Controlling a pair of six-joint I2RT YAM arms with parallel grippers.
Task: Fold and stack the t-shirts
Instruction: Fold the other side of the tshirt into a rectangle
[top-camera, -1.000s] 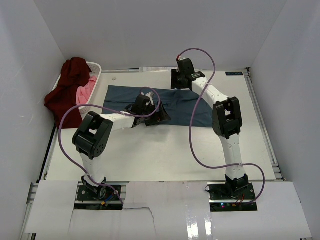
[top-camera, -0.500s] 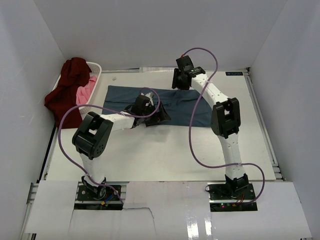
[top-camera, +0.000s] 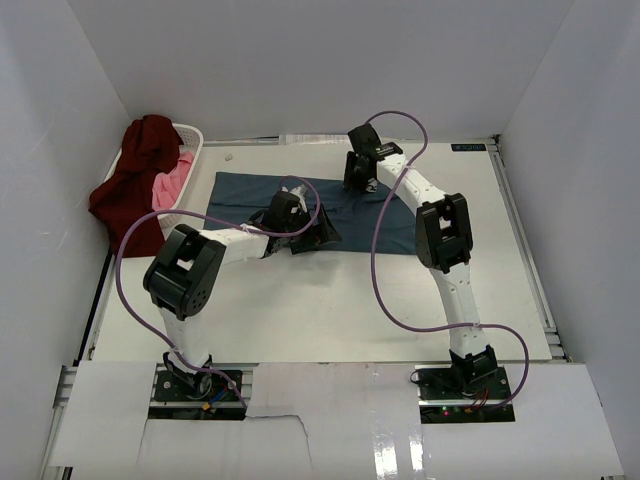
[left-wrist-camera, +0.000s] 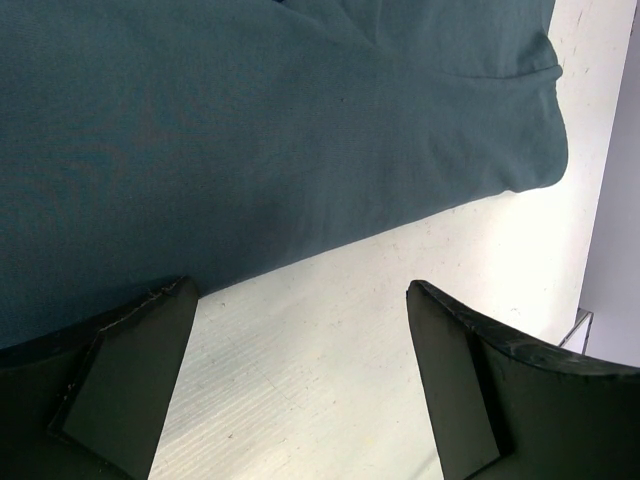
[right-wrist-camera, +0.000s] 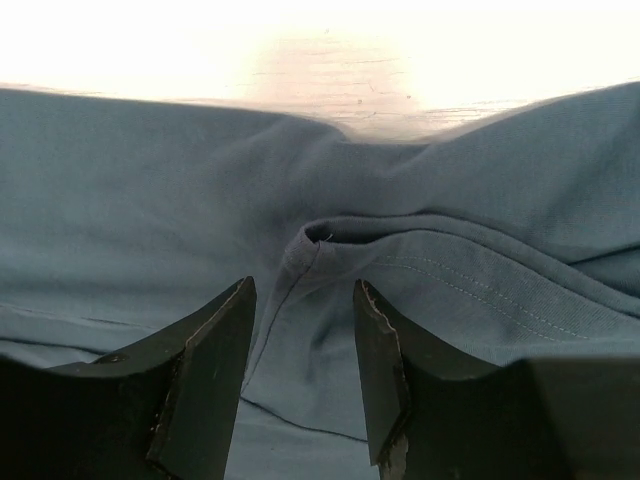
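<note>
The teal-blue t-shirt (top-camera: 250, 195) lies spread flat across the far middle of the table. My left gripper (top-camera: 316, 236) is open at the shirt's near edge. In the left wrist view (left-wrist-camera: 300, 290) its jaws straddle bare table, with the shirt's hem (left-wrist-camera: 300, 150) just beyond. My right gripper (top-camera: 361, 184) is low over the shirt's far edge. In the right wrist view (right-wrist-camera: 302, 288) its jaws are open around a raised, stitched fold of the shirt (right-wrist-camera: 330, 240). The maroon t-shirt (top-camera: 135, 180) hangs over the basket. The pink t-shirt (top-camera: 176, 180) lies in the basket.
The white laundry basket (top-camera: 191, 136) stands at the far left corner against the wall. White walls close in the table on three sides. Purple cables loop from both arms above the table (top-camera: 300, 310).
My right gripper has moved a little nearer, from the table's far edge onto the shirt's far edge. The left arm and the shirt have not moved.
</note>
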